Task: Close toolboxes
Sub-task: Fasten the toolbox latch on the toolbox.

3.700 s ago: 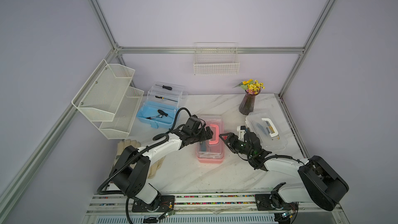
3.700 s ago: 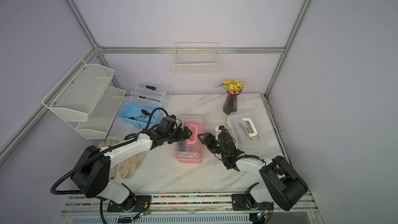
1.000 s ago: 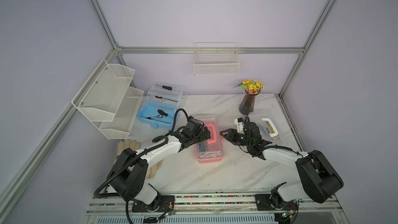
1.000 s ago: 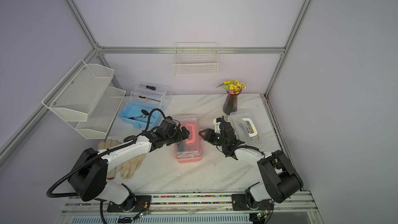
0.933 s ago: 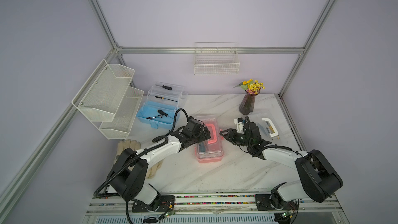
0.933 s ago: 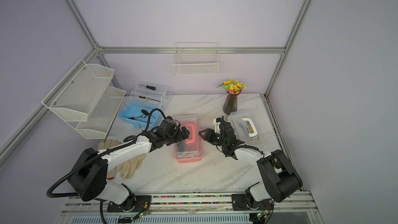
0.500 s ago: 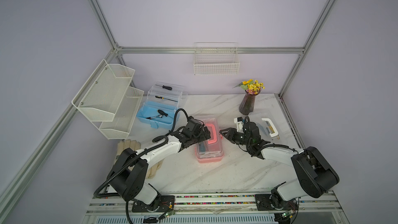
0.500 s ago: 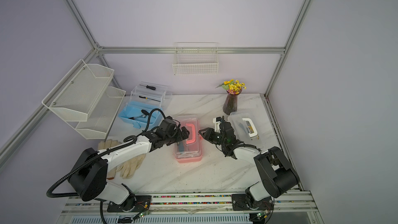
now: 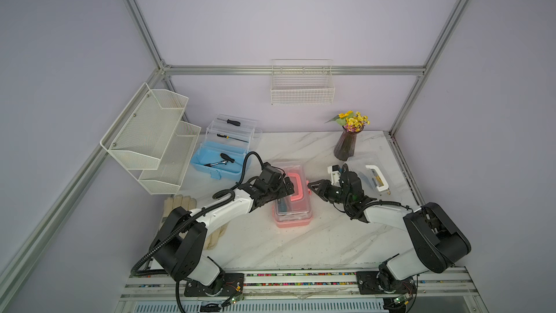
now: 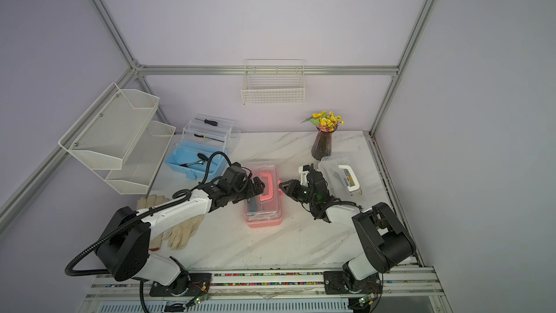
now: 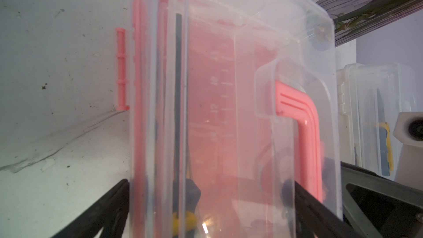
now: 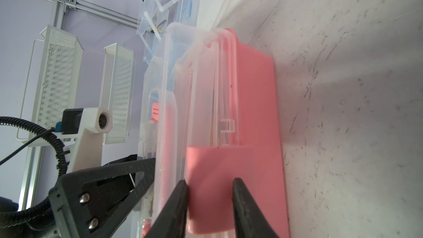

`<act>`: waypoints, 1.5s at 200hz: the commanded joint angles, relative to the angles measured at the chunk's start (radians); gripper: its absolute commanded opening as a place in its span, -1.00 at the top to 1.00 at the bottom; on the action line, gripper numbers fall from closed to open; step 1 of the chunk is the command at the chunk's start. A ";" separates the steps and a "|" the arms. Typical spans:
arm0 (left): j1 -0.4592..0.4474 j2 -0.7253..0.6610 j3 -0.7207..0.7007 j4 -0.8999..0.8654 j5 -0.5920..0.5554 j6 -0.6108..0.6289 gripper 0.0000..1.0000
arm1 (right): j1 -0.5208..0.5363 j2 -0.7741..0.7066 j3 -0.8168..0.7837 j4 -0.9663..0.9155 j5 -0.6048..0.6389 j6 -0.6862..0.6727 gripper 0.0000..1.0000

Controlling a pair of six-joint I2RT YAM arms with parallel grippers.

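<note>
The pink toolbox [image 9: 291, 209] lies mid-table with its clear lid down. My left gripper [image 9: 285, 189] reaches over it from the left, open. In the left wrist view its jaws [image 11: 209, 186] stand wide against the clear lid near the pink handle [image 11: 304, 133]. My right gripper [image 9: 310, 186] is at the box's right side. In the right wrist view it [image 12: 209, 183] is shut on the pink latch [image 12: 219, 168], a finger on either side. The blue toolbox [image 9: 221, 164] stands open at the back left with its clear trays raised. The white toolbox [image 9: 373, 173] lies at the right, lid down.
A vase of yellow flowers [image 9: 346, 146] stands behind the white toolbox. Cloth gloves [image 9: 180, 203] lie under my left arm. White mesh shelves [image 9: 150, 140] hang on the left wall, and a wire basket [image 9: 302, 85] on the back wall.
My right gripper has come in against the pink toolbox's right side and its jaws have narrowed round the latch. The left arm has stayed on the lid.
</note>
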 commanded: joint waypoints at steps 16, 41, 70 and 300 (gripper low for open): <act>-0.007 0.044 0.006 -0.079 0.031 0.034 -1.00 | 0.007 0.032 -0.010 0.030 -0.028 0.008 0.31; -0.008 0.047 0.008 -0.079 0.032 0.034 -1.00 | 0.006 0.045 -0.004 0.032 -0.039 0.005 0.31; -0.007 0.050 0.010 -0.079 0.035 0.037 -1.00 | 0.008 0.050 0.013 -0.002 -0.042 -0.013 0.31; -0.015 0.068 0.039 -0.079 0.043 0.046 -1.00 | 0.116 0.096 0.086 -0.217 0.038 -0.087 0.44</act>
